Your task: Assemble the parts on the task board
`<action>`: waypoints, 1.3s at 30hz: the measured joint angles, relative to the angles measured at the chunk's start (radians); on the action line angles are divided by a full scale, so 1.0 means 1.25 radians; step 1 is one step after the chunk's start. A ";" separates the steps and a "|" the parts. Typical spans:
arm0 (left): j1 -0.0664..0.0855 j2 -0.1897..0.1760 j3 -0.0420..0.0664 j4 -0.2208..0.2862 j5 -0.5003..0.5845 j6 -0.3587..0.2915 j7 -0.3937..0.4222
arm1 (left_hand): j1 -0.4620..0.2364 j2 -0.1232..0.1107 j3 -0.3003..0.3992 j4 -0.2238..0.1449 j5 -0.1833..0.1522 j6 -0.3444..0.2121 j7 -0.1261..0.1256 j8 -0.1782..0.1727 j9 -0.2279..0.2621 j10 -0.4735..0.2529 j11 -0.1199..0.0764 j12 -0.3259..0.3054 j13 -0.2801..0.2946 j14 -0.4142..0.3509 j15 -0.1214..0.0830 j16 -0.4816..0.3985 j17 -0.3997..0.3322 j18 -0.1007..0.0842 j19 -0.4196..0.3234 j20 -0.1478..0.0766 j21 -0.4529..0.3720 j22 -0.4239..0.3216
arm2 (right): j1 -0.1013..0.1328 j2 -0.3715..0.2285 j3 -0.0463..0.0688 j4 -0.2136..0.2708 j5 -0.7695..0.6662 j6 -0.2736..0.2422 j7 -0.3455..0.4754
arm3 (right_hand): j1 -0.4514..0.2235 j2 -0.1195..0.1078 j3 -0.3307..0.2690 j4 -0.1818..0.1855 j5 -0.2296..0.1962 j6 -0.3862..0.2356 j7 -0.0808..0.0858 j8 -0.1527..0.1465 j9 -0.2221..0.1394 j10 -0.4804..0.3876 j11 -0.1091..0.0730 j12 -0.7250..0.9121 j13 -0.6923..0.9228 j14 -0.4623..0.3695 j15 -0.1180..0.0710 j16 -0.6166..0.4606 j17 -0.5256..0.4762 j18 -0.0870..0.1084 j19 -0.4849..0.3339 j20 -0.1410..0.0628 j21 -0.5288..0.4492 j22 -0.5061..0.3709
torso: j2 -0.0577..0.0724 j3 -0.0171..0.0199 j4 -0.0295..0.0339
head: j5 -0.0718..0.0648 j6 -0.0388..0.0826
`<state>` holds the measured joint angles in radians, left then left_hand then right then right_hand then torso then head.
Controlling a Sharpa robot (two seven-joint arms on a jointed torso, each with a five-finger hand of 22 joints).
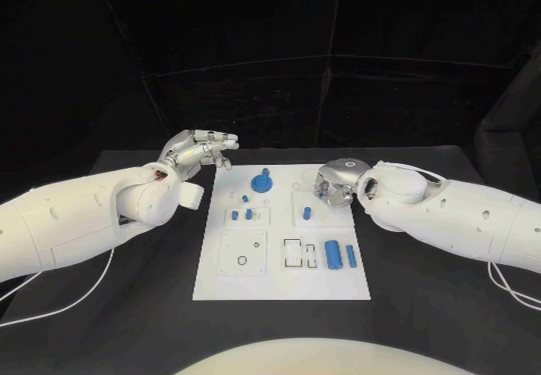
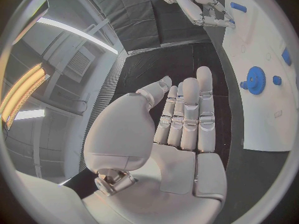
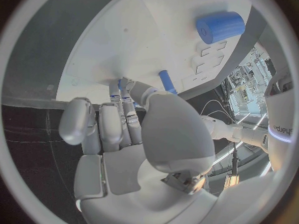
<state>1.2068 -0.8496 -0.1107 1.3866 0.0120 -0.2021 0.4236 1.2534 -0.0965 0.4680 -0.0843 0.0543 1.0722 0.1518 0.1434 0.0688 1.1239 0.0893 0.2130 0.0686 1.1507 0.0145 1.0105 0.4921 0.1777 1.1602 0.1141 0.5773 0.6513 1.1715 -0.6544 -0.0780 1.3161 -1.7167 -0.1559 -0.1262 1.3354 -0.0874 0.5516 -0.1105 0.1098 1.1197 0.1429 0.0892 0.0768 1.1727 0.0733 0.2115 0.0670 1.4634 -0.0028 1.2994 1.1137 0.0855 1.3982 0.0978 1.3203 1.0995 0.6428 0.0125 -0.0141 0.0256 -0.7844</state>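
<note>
1. The black table [image 1: 439, 289] carries the white task board [image 1: 282, 277] at its middle, lying flat between the two arms.
2. The left hand [image 1: 201, 150] hovers beyond the board's far left corner, over bare table; in the left wrist view its fingers [image 2: 190, 109] stretch out straight, side by side, with nothing in them.
3. The right hand [image 1: 334, 183] is lowered over the board's far right part. In the right wrist view its fingers [image 3: 127, 117] curl down towards the white surface, with a bit of blue showing at the fingertips; I cannot tell whether it grips anything.
4. A blue gear [image 1: 262, 183] with a small blue part just behind it stands on the far middle of the board.
5. A large blue cylinder [image 1: 334, 253] lies on the board's near right area, with a slimmer blue pin [image 1: 351, 255] just beside it on the right.
6. Small blue parts [image 1: 241, 213] stand on an oblong white plate left of centre, and another small blue piece [image 1: 306, 212] lies near the right hand's fingers.
</note>
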 measured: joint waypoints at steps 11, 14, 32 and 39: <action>0.000 -0.001 0.000 0.000 0.001 0.001 -0.001 | 0.004 0.004 -0.002 -0.003 0.000 0.000 0.000 0.000 0.000 0.000 0.000 0.000 0.000 -0.001 0.000 0.000 -0.003 0.000 0.000 0.000 -0.001 -0.002 | 0.000 0.007 0.000 -0.007 0.001 -0.001 -0.010 | -0.005 0.009 0.007 0.000 -0.014 0.023 -0.010 0.007 0.003 0.024 -0.010 -0.001 0.000 0.003 -0.008 0.006 0.002 0.000 0.008 -0.008 0.006 0.014 | -0.001 -0.0005 0.0012 | -0.002 -0.002; 0.000 -0.002 0.000 0.000 0.001 0.002 -0.002 | 0.004 0.004 0.000 -0.004 0.000 0.000 0.000 0.000 0.000 0.000 0.000 0.000 0.000 -0.006 0.000 0.000 -0.003 0.000 0.000 0.000 -0.003 -0.003 | -0.001 0.003 0.000 -0.002 0.001 -0.005 -0.013 | -0.004 0.011 0.009 -0.002 -0.014 0.023 -0.010 0.007 0.003 0.024 -0.010 -0.001 0.000 0.003 -0.008 0.006 0.000 0.000 0.008 -0.008 0.006 0.014 | -0.001 -0.0006 0.0012 | -0.001 -0.002; 0.000 -0.005 0.000 -0.002 0.002 0.004 -0.006 | 0.007 0.007 -0.002 -0.007 0.000 -0.003 0.003 0.000 -0.001 0.000 0.000 0.000 0.000 -0.006 0.000 0.000 -0.007 0.000 0.000 0.000 -0.003 -0.004 | -0.001 -0.037 0.000 0.049 0.010 -0.088 -0.017 | -0.004 0.010 0.010 -0.003 -0.015 0.029 -0.010 0.005 0.003 0.027 -0.013 -0.009 0.000 0.000 -0.011 0.006 0.000 0.000 0.008 -0.008 0.006 0.013 | -0.001 -0.0005 0.0009 | 0.000 -0.001; 0.000 -0.006 0.000 -0.003 0.002 0.006 -0.009 | 0.007 0.007 -0.002 -0.007 0.000 -0.003 0.003 0.000 -0.001 0.000 0.000 0.000 -0.001 -0.006 0.000 0.000 -0.007 0.000 0.000 0.000 -0.003 -0.004 | -0.001 -0.074 0.001 0.099 0.026 -0.117 -0.017 | -0.004 0.010 0.010 -0.003 -0.015 0.029 -0.010 0.004 0.002 0.027 -0.013 -0.009 0.000 0.000 -0.011 0.006 0.002 0.000 0.011 -0.011 0.006 0.013 | -0.002 -0.0005 0.0005 | 0.002 0.000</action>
<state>1.2068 -0.8570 -0.1107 1.3825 0.0143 -0.1949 0.4124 1.2618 -0.0882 0.4653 -0.0926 0.0544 1.0684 0.1555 0.1434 0.0681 1.1239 0.0893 0.2130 0.0679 1.1435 0.0145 1.0106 0.4840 0.1771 1.1602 0.1141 0.5732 0.6458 1.1703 -0.7465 -0.0771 1.4397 -1.6840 -0.3021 -0.1478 1.3306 -0.0746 0.5635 -0.1148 0.0905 1.1557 0.1308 0.0948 0.0792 1.2061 0.0572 0.2000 0.0670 1.4633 -0.0164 1.3067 1.1162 0.0854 1.4122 0.0838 1.3274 1.1157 0.6408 0.0118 -0.0135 0.0283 -0.7849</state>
